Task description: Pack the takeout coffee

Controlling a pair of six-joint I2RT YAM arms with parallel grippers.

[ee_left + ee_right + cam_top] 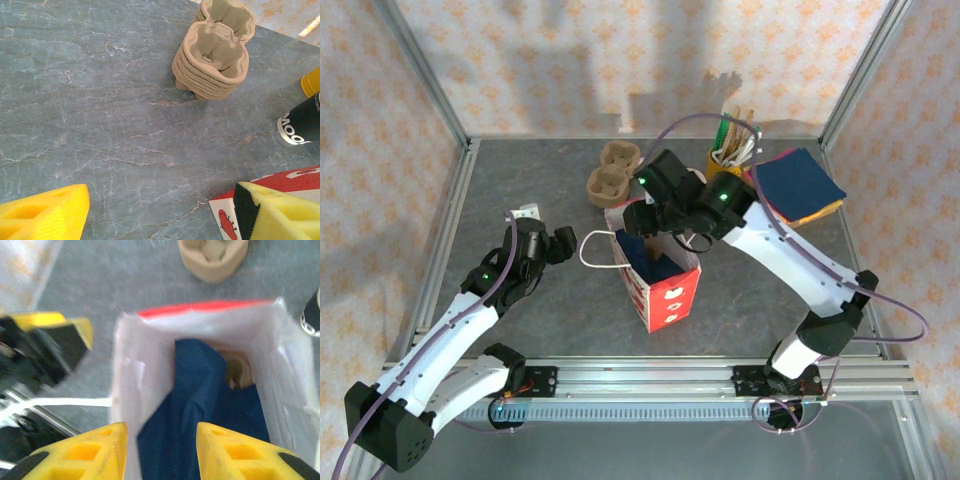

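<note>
Beside the bag, out on the tabletop, is the coffee (just its dark lower band, cut by the frame edge in both wrist views); from above, the right arm covers that spot. Right pincer hangs released over the bag's open mouth, its camera looking down on blue cloth and a tan shape too blurred to name. Left pincer gapes empty, well above the tabletop, facing the carrier.

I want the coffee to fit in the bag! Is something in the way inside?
Yes. A blue cloth already fills most of the bag, with something brown beside it. The right gripper hangs open over the bag's mouth too. The coffee cup stands outside, next to the bag.
</note>
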